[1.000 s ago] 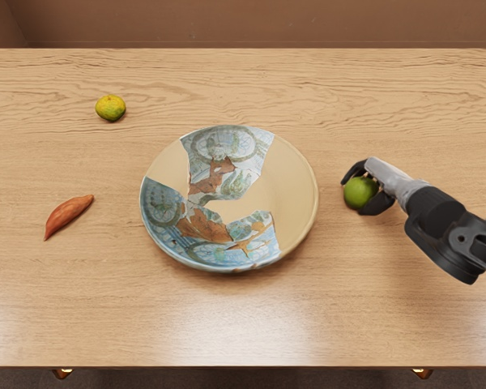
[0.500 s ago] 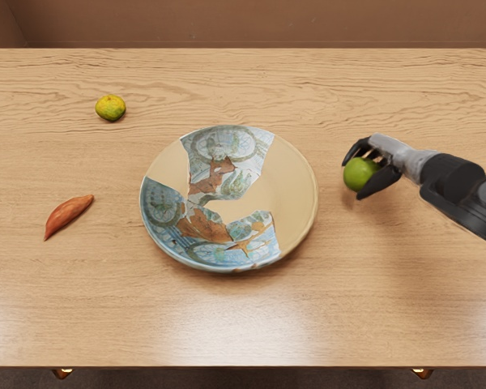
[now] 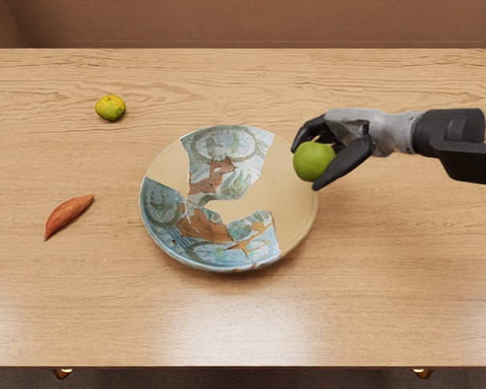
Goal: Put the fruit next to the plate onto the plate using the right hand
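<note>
A green round fruit (image 3: 312, 160) hangs in the air over the right rim of the patterned plate (image 3: 170, 170). My right hand (image 3: 322, 154) is shut on it, dark fingers curled over its top and right side, and its arm reaches in from the right edge. The plate lies in the middle of the table with nothing on it. The left arm does not show.
A small yellow-green citrus (image 3: 110, 107) sits at the far left of the wooden table (image 3: 373, 284). An orange-red sweet potato (image 3: 66, 215) lies left of the plate.
The right hand has lifted the green fruit off the table right of the plate and carried it left, to above the plate's right rim.
</note>
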